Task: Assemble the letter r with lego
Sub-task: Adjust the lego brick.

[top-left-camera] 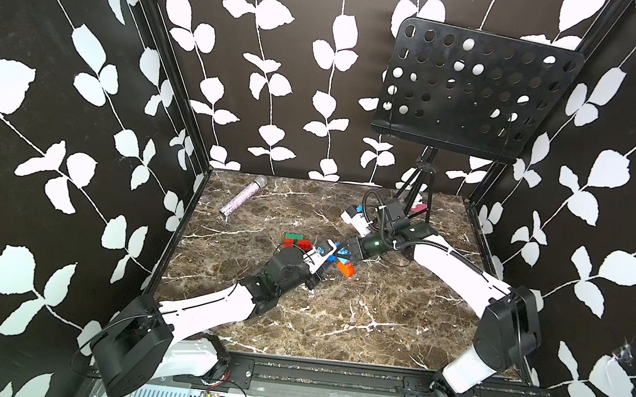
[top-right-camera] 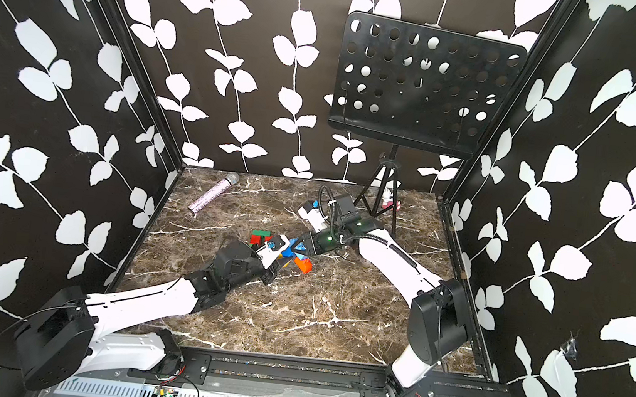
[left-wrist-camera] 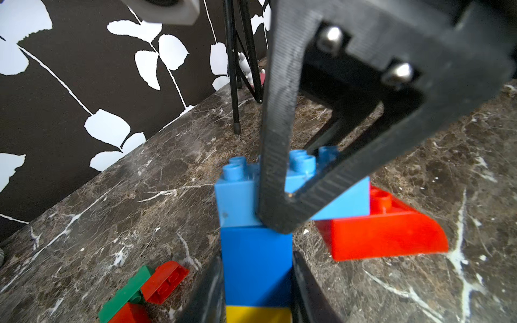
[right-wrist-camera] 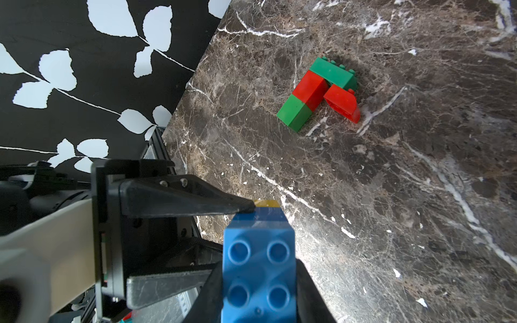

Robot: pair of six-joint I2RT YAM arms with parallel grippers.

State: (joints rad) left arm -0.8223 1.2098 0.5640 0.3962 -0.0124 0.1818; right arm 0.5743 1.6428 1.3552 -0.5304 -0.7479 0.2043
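In both top views the two arms meet over the middle of the brown marble counter (top-left-camera: 335, 322). The left hand (top-left-camera: 330, 254) and right hand (top-left-camera: 344, 252) are tip to tip on one short column of lego. An orange sloped plastic brick (top-left-camera: 345, 269) is joined under the end of its top brick, and a cluster of green and red bricks (top-left-camera: 296, 239) is near the left hand. A glittery microphone (top-left-camera: 239, 199) and a black perforated music stand (top-left-camera: 476, 91) stand well apart at the back, so the front of the counter is open for swinging either arm.

In the left wrist view the left hand's fingers (left-wrist-camera: 207, 290) are closed on the flanks of a dark blue plastic brick (left-wrist-camera: 256, 265), which is joined to a yellow plastic brick (left-wrist-camera: 257, 314). The right hand pinches the light blue studded brick (left-wrist-camera: 237, 195) seated on the dark blue one. One hand probably steadies the column while the other presses the joint home.

In the right wrist view the light blue studded brick's studs face the lens between the right hand's clamped fingers (right-wrist-camera: 307, 293). A left fingertip touches the dark blue plastic brick close to the yellow. The cluster lies flat and well apart, with bare marble around it. The counter's walled edge is well away, behind the left hand, so withdrawal looks easy
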